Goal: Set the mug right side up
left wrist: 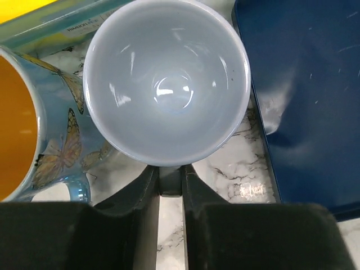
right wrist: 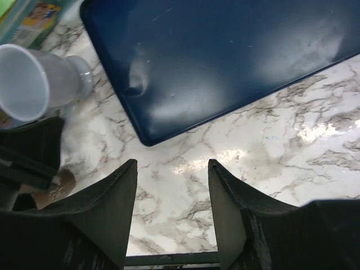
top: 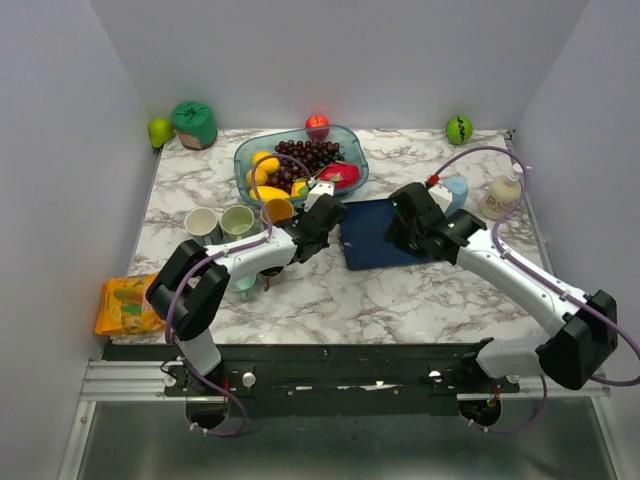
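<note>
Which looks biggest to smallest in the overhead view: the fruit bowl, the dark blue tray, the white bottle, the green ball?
1. fruit bowl
2. dark blue tray, though the arms hide part of it, so first place is unsure
3. white bottle
4. green ball, farthest back, which may shrink it

Overhead overview, wrist close-ups share mug point(left wrist: 166, 84)

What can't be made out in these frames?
- Left wrist: the handle of the mug, and whether the jaws of the left gripper pinch anything, are hidden under its rim.
- Top external: mug almost fully covered by the left gripper.
- Right wrist: mug cut by the left edge; how it stands is unclear.
- Left wrist: butterfly mug cut by the left edge.
</note>
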Available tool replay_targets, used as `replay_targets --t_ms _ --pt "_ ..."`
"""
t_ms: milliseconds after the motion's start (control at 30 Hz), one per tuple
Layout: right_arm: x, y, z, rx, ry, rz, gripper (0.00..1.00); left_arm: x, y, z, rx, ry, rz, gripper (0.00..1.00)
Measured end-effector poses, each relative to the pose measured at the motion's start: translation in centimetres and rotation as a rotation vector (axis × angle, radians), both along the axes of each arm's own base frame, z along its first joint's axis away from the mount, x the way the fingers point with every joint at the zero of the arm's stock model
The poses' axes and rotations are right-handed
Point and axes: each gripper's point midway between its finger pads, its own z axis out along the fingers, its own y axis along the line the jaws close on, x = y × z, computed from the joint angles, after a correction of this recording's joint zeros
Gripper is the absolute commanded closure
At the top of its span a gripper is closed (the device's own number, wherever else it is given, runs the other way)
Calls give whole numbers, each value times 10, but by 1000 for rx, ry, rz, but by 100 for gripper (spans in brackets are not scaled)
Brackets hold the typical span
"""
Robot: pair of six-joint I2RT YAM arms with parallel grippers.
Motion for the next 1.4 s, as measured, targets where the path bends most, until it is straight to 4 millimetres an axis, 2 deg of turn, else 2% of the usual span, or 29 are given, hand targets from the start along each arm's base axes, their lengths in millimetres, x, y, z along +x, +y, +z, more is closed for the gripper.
replay_targets --t_ms 100,233,367,467,600,633,800,900,1000,1167,1400 --pt "7 -6 -12 -36 39 -26 39 3 1 3 -2 -12 10 37" --pt "21 -13 -8 -69 39 -52 39 3 4 16 -23 -39 10 29" --pt "48 -17 11 -88 -7 -82 40 0 3 54 -92 -106 -10 25" --pt "77 -26 21 -125 -36 -113 48 -3 2 90 -165 -167 -28 22" --pt "116 -37 17 -185 -34 -142 97 -14 0 132 -262 -226 -71 11" --pt "125 -40 15 -198 -30 -147 99 -17 -1 142 -287 -239 -86 10" --pt "182 -45 1 -239 -18 -154 99 -38 -7 181 -400 -268 -177 3" --pt "212 -45 -13 -260 -8 -152 99 -47 -8 196 -442 -277 -215 2" --pt "232 -47 -32 -286 17 -148 99 -54 -5 204 -461 -280 -232 1" --pt "239 -53 -67 -337 87 -126 99 -58 1 210 -476 -281 -239 1" --pt "238 -57 -92 -377 151 -87 99 -58 6 207 -477 -260 -236 1"
